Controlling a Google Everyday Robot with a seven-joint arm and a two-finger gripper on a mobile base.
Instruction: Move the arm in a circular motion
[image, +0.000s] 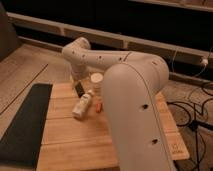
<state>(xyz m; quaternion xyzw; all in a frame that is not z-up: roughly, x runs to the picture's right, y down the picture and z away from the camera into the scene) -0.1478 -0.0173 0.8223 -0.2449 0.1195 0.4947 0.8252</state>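
Filling the near right, the arm (135, 110) reaches back over the wooden table (70, 145) to a rounded elbow, then points down. A white bottle (82, 104) lies on its side just nearer than the end effector (76, 75), with a dark block (79, 89) between them. A white cup (96, 80) stands just beside the end effector. Whether the end effector is wide or narrow cannot be told.

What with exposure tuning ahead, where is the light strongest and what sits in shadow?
Camera view: warm, dim light; the arm is brightest on its near segment; the background is near black; the gripper, at the arm's far end over the back edge of the table, is shaded.
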